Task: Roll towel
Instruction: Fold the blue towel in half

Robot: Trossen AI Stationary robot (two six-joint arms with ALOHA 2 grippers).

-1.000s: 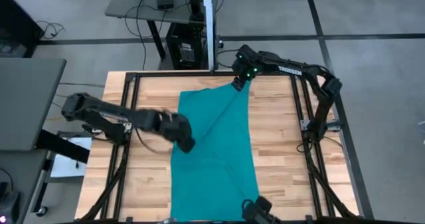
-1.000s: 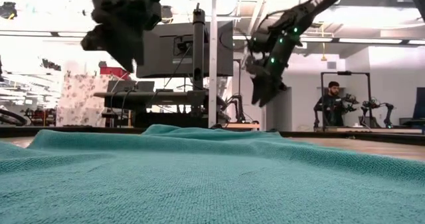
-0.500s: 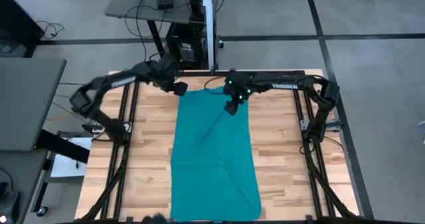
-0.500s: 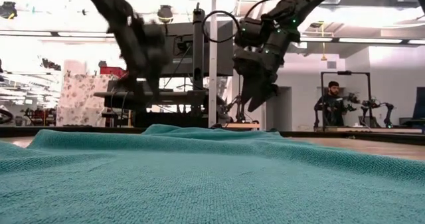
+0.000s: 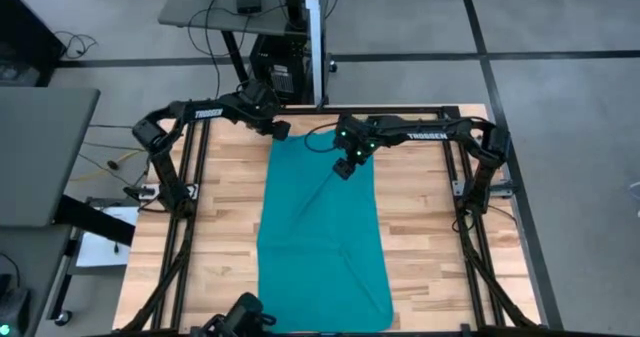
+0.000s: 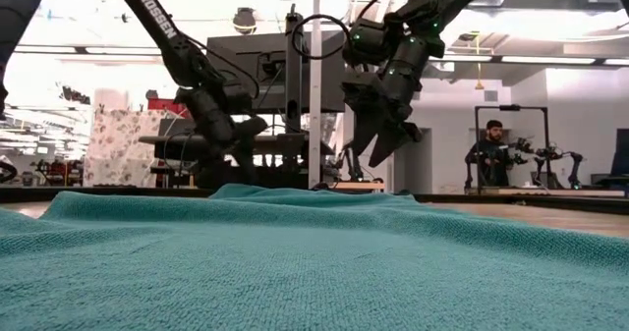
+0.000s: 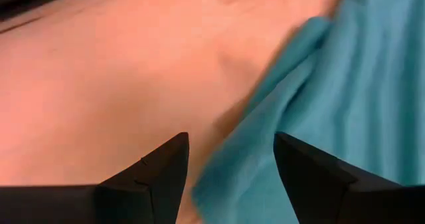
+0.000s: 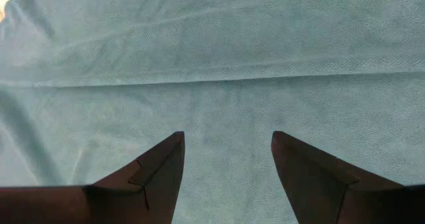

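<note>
The teal towel point(image 5: 320, 237) lies spread flat on the wooden table point(image 5: 225, 227), its long side running from the near edge to the far edge, with a slanting crease across its far half. I see no tag. My left gripper point(image 5: 281, 130) is open at the towel's far left corner; in the left wrist view point(image 7: 229, 139) its fingers stand on either side of the towel's edge point(image 7: 265, 131). My right gripper point(image 5: 343, 169) is open and hovers over the towel's far end point(image 8: 219, 64), fingers pointing down point(image 6: 378, 144).
Bare wood point(image 5: 440, 227) lies on both sides of the towel. Black frame rails point(image 5: 452, 177) run along the table's left, right and far edges. In the low view a person point(image 6: 488, 154) stands in the room beyond the table.
My left gripper has swung from the towel's left edge at mid-length toward the table's far edge, to the towel's far left corner, and come lower. My right gripper has gone from the far right corner toward the near edge, over the towel. The towel lies as before.
</note>
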